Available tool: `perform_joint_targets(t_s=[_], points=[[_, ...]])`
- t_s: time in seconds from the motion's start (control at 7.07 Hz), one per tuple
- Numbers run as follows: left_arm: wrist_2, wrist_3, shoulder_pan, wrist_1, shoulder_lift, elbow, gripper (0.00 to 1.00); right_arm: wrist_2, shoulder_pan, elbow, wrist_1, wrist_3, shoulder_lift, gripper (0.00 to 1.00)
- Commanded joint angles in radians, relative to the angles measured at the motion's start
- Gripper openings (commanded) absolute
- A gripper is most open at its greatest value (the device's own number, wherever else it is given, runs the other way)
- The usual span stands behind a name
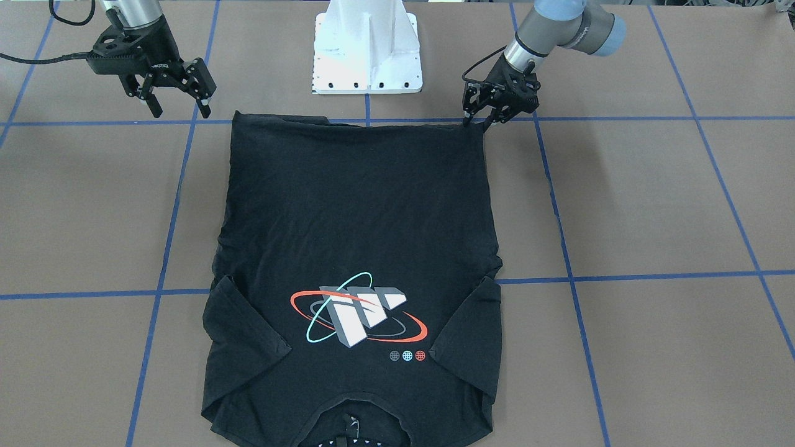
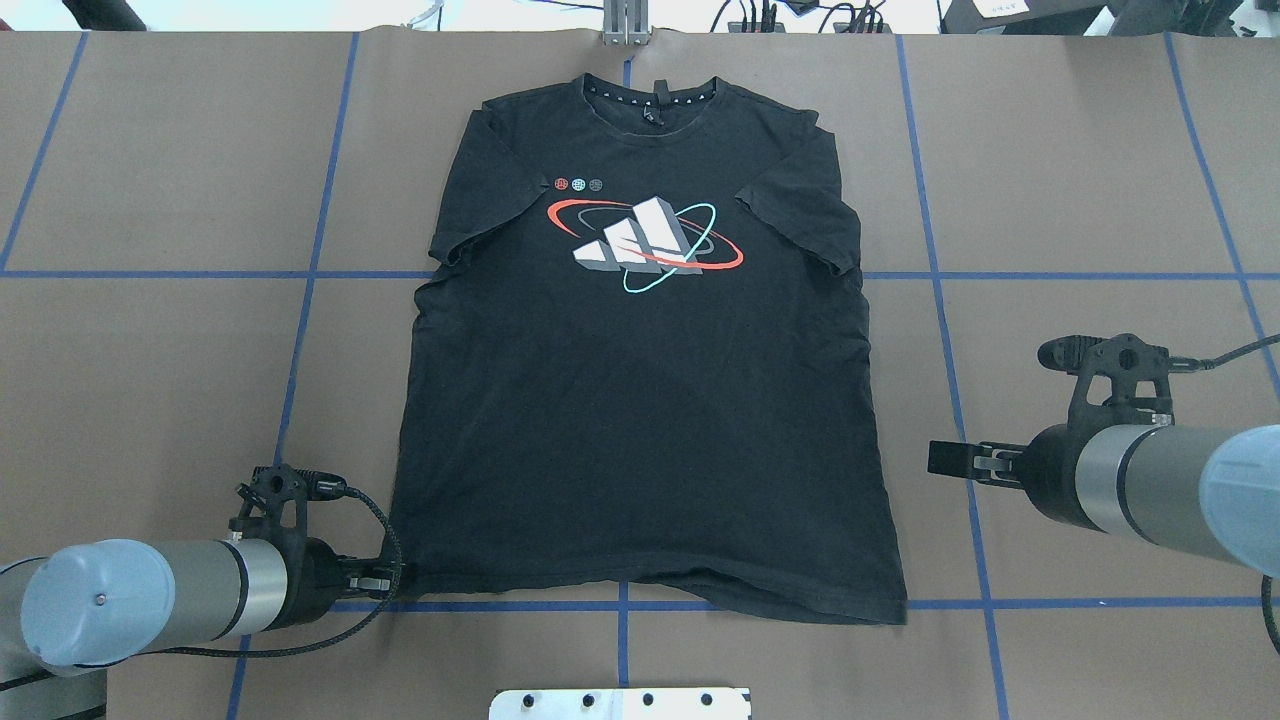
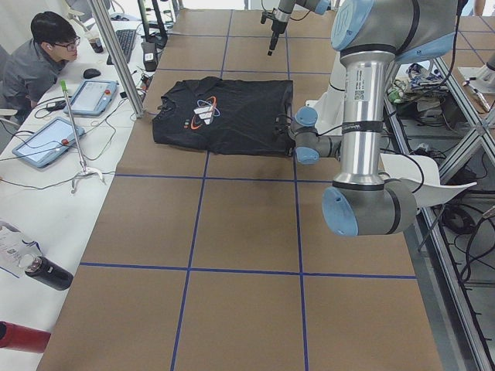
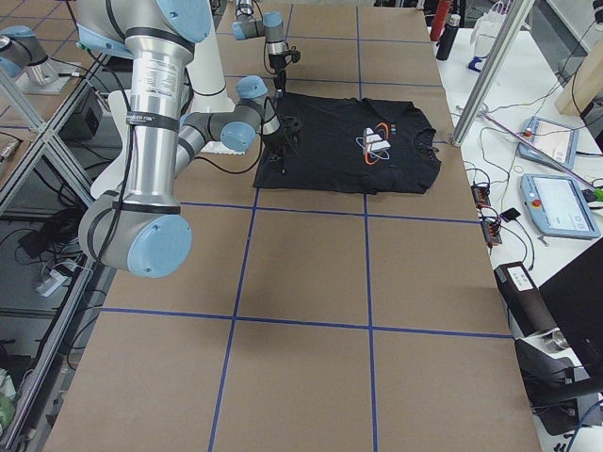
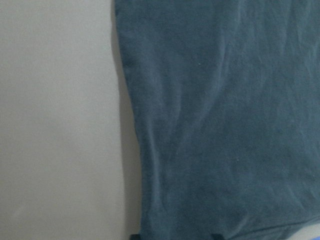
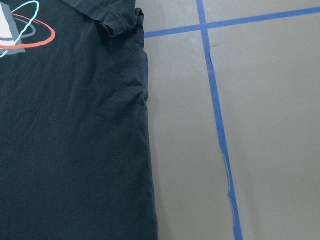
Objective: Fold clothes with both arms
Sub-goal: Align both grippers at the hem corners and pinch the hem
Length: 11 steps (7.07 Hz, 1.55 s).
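Could drag the shirt (image 2: 640, 400) askew through a lift by one hem corner alone, or pinch only its top layer. Counted: one shirt, flat on the table (image 2: 150, 400), print up; two grippers, left gripper (image 1: 477, 122) low at a hem corner, fingers apart, right gripper (image 1: 179, 110) spread wide, clear of cloth.

Black short-sleeved T-shirt (image 1: 360, 217) flat, print up, on brown table (image 1: 652, 205). Left black gripper (image 1: 479, 121) at hem corner. Right black gripper (image 1: 180, 105) spread, apart from cloth.
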Motion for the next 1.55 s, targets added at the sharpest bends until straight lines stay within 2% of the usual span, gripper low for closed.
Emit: perform_joint_targets(t_s=[0.0,0.14,0.28,0.57,0.99,1.13,1.41], points=[[-0.001,0.0,0.002,-0.001,0.002,-0.002,0.48,-0.002,0.0,0.0,0.001,0.0,0.0,1.0],[-0.001,0.0,0.003,-0.001,0.003,-0.003,0.42,-0.002,0.0,0.0,-0.001,0.0,0.002,1.0],[-0.001,0.001,0.003,0.001,0.003,-0.011,0.31,-0.002,0.0,0.0,-0.001,0.0,0.0,1.0],[0.001,0.001,0.003,0.002,0.005,-0.023,0.0,-0.002,0.0,0.0,0.001,-0.002,0.002,1.0],[0.009,0.001,0.003,0.002,0.005,-0.032,0.0,0.002,-0.017,-0.005,0.031,0.0,-0.001,1.0],[0.01,0.001,0.003,0.004,0.005,-0.044,0.0,0.003,-0.021,-0.04,0.097,0.0,-0.006,1.0],[0.015,0.001,0.002,0.004,0.005,-0.048,0.0,0.0,-0.037,-0.177,0.326,0.008,-0.037,1.0]])
